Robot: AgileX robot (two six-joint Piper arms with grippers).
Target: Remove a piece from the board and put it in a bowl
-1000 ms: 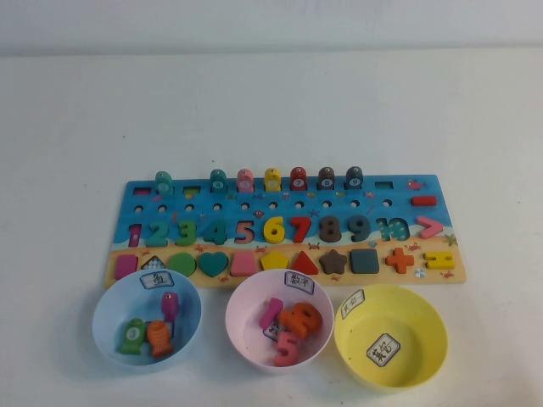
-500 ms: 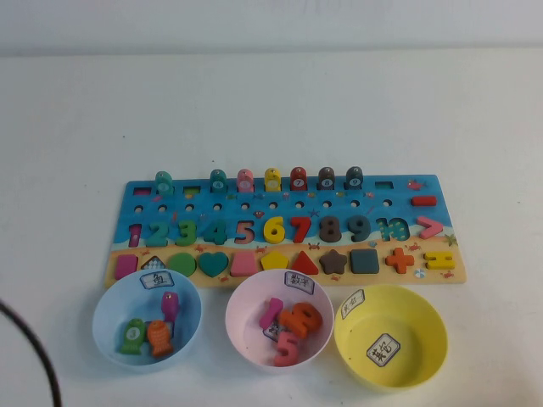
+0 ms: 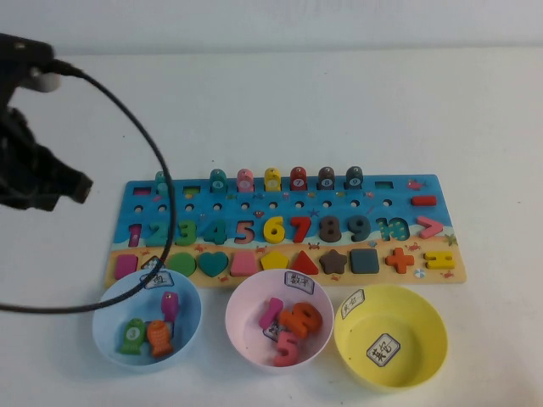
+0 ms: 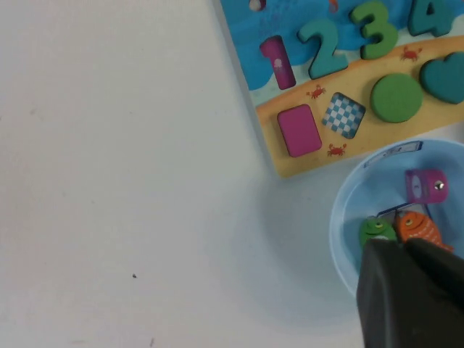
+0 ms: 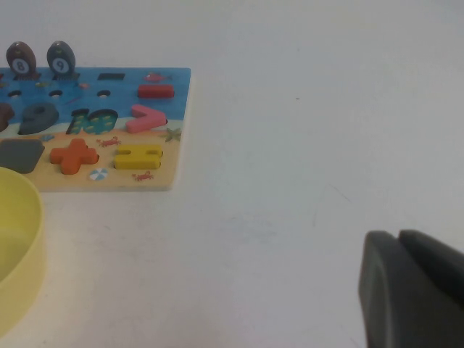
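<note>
White table (image 3: pixel 339 110) fills nearly whole high view — matte, plain, few tiny dark specks visible in left wrist view. Far edge runs straight across top of high view. Behind it, pale grey-white wall (image 3: pixel 280 21), bare, slightly darker than tabletop. Light soft, even, diffuse — faint shadows only, no glare. No window or other furniture in sight.
</note>
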